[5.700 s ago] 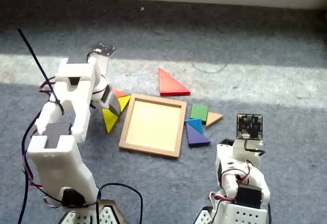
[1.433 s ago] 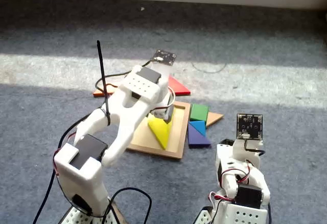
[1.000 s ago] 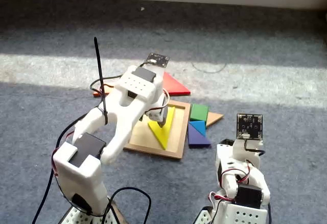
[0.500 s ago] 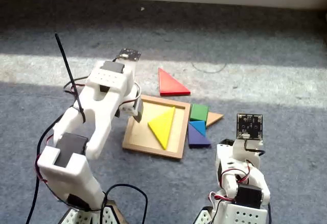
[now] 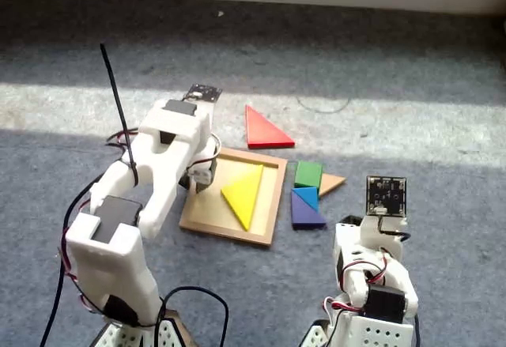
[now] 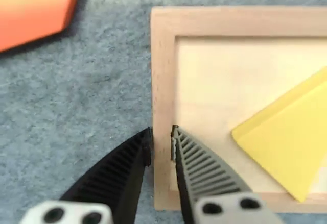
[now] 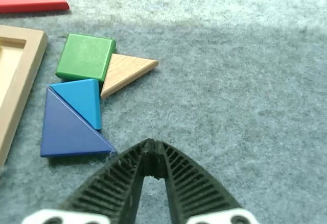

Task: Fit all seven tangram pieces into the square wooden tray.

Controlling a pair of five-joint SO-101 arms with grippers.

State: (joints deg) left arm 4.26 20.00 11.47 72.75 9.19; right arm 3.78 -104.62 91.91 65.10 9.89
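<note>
The square wooden tray (image 5: pixel 228 235) holds a yellow triangle (image 5: pixel 244 193), which lies flat toward its right side. My left gripper (image 6: pixel 162 132) is at the tray's left edge, its fingers closed across the rim (image 6: pixel 163 71), one outside and one inside. The yellow triangle (image 6: pixel 286 137) lies apart from it. An orange piece (image 6: pixel 30 9) rests on the carpet beyond the tray's corner. My right gripper (image 7: pixel 152 158) is shut on nothing, low over the carpet near the dark blue triangle (image 7: pixel 69 134).
A red triangle (image 5: pixel 263 130) lies behind the tray. Right of the tray sit a green square (image 5: pixel 308 175), a tan triangle (image 5: pixel 330 182), a light blue triangle (image 5: pixel 303 198) and the dark blue triangle (image 5: pixel 304 215). The right arm (image 5: pixel 371 276) stands at the front right.
The left arm left the yellow triangle in the tray and swung to the tray's left edge. The tray with the triangle has since slid a little to the left. The right arm kept still.
</note>
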